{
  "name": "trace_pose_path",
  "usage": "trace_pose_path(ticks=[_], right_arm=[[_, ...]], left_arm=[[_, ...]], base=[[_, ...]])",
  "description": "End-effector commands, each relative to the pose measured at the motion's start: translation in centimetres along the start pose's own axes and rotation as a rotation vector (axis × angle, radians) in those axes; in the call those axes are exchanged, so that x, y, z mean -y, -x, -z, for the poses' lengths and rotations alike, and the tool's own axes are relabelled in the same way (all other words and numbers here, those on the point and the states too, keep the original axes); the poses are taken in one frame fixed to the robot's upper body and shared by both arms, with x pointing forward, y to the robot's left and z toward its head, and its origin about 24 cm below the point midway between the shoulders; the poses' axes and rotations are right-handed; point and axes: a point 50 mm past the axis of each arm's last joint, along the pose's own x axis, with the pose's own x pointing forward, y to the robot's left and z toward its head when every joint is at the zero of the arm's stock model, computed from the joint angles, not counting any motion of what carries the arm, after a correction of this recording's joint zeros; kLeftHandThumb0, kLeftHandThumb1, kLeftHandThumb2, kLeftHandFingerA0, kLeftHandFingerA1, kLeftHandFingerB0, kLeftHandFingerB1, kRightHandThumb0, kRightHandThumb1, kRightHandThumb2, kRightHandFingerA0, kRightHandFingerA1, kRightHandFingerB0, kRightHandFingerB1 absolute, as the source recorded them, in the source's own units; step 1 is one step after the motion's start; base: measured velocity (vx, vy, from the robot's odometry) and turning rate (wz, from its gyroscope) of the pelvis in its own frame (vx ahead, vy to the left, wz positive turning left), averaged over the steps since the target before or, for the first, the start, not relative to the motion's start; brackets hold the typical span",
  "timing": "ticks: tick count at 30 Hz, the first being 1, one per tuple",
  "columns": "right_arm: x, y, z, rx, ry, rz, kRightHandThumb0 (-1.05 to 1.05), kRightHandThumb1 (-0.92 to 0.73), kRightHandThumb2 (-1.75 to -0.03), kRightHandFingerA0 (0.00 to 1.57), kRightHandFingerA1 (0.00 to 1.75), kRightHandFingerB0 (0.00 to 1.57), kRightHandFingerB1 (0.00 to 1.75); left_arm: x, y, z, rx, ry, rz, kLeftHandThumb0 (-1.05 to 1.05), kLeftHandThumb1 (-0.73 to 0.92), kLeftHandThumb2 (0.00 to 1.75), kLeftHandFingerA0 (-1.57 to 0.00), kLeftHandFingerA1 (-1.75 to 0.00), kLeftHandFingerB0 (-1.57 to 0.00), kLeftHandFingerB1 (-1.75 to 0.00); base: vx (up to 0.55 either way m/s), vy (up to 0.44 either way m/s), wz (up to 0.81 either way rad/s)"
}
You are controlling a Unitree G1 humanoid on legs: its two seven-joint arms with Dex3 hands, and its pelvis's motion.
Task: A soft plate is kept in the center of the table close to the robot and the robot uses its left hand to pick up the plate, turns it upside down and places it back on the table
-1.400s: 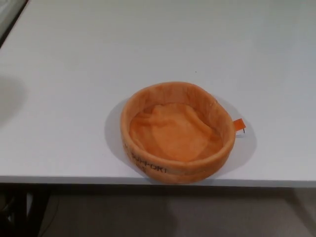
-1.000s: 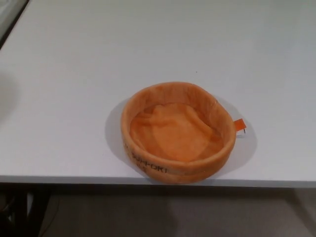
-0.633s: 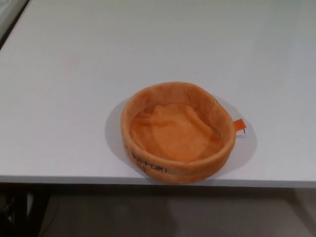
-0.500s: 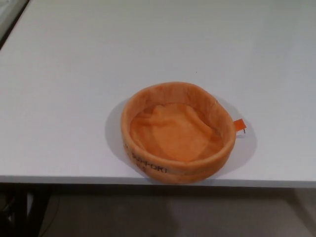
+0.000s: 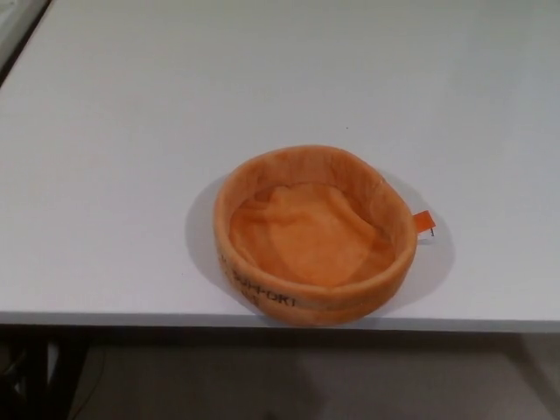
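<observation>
One soft plate (image 5: 315, 236) lay on one white counter (image 5: 131, 131), and it was the only loose thing on that surface. Neither of the robot's hands, nor any part of either arm, appeared in the head view, so their pose and how far their fingers were spread could not be told, and nothing could be placed relative to a hand. The plate sat close to the counter's near edge, a little toward the robot's right of the middle of the picture, with its near wall almost at the edge. It rested right way up, its opening facing upward. It was round and orange, made of a plush, fuzzy fabric, with a low, thick wall standing around a sunken floor. The floor was not flat: the cloth there was rumpled into soft folds, with a raised crease running across its far half. On the outside of the near wall ran a line of dark printed letters, too blurred to read in full. One small orange tag (image 5: 423, 222) stuck out from the wall on the robot's right side. The plate cast a soft shadow on the counter around its left and right sides. Below the counter's near edge a dim floor (image 5: 262, 385) showed, with a dark frame at the picture's lower left.
</observation>
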Motion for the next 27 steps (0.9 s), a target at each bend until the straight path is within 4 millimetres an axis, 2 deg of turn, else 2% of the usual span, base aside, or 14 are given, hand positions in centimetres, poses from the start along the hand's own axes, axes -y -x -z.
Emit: trace_pose_path(ticks=[1, 6, 11, 12, 13, 14, 20, 22, 24, 25, 27], right_arm=[[0.5, 0.2, -0.2, 0.022, 0.0, 0.005, -0.83, -0.92, -0.71, 0.28, 0.31, 0.16, 0.27], [0.5, 0.3, 0.2, 0.01, 0.003, -0.007, -0.84, -0.91, -0.72, 0.27, 0.31, 0.14, 0.27], [0.1, 0.1, -0.5, 0.04, 0.003, -0.01, -0.81, -0.92, -0.73, 0.28, 0.33, 0.17, 0.29], [0.1, -0.2, -0.5, 0.033, 0.003, -0.007, -0.82, -0.92, -0.73, 0.28, 0.32, 0.16, 0.28], [0.1, -0.2, -0.5, 0.032, 0.003, -0.007, -0.82, -0.92, -0.73, 0.28, 0.32, 0.16, 0.28], [0.2, -0.5, -0.3, 0.042, -0.002, -0.003, -0.83, -0.92, -0.72, 0.28, 0.31, 0.15, 0.27], [0.4, -0.3, -0.5, 0.045, -0.006, 0.011, -0.83, -0.92, -0.72, 0.29, 0.32, 0.17, 0.28], [0.4, -0.3, -0.5, 0.051, -0.012, 0.003, -0.81, -0.92, -0.7, 0.29, 0.31, 0.18, 0.28], [0.4, -0.4, -0.4, 0.05, -0.008, 0.001, -0.81, -0.92, -0.7, 0.29, 0.31, 0.18, 0.28], [0.4, -0.4, -0.3, 0.045, -0.007, 0.002, -0.82, -0.92, -0.7, 0.29, 0.31, 0.18, 0.27], [0.4, -0.4, -0.2, 0.041, -0.009, 0.002, -0.82, -0.91, -0.72, 0.28, 0.32, 0.17, 0.28]], left_arm=[[-0.4, 0.7, -1.0, 0.061, -0.002, -0.036, -0.96, 0.89, 0.68, -0.28, -0.39, -0.28, -0.29], [-0.9, 1.1, -2.3, 0.118, 0.0, -0.087, -0.94, 0.9, 0.68, -0.27, -0.38, -0.27, -0.29], [-2.0, 0.7, -4.0, 0.192, -0.016, -0.114, -0.93, 0.9, 0.68, -0.25, -0.36, -0.24, -0.28], [-2.5, 0.2, -5.2, 0.253, -0.038, -0.132, -0.92, 0.9, 0.68, -0.27, -0.36, -0.24, -0.28], [-2.6, 0.2, -5.3, 0.259, -0.04, -0.134, -0.92, 0.9, 0.68, -0.27, -0.36, -0.24, -0.28], [-2.9, -0.7, -6.4, 0.294, -0.061, -0.136, -0.98, 0.9, 0.68, -0.27, -0.37, -0.25, -0.28], [-3.6, -3.1, -10.2, 0.446, -0.124, -0.126, -0.98, 0.88, 0.7, -0.28, -0.38, -0.26, -0.29], [-4.0, -4.4, -12.6, 0.534, -0.174, -0.112, -0.96, 0.89, 0.69, -0.27, -0.37, -0.25, -0.3], [-4.2, -5.2, -13.9, 0.589, -0.2, -0.111, -0.95, 0.88, 0.67, -0.3, -0.38, -0.28, -0.31], [-4.4, -6.3, -15.6, 0.655, -0.231, -0.11, -0.95, 0.87, 0.67, -0.3, -0.4, -0.29, -0.32], [-4.4, -7.0, -16.6, 0.692, -0.25, -0.107, -0.94, 0.86, 0.67, -0.32, -0.41, -0.31, -0.32]], base=[[0.0, 0.0, 0.0], [0.0, 0.0, 0.0], [0.0, 0.0, 0.0], [0.0, 0.0, 0.0], [0.0, 0.0, 0.0], [0.0, 0.0, 0.0], [0.0, 0.0, 0.0], [0.0, 0.0, 0.0], [0.0, 0.0, 0.0], [0.0, 0.0, 0.0], [0.0, 0.0, 0.0]])
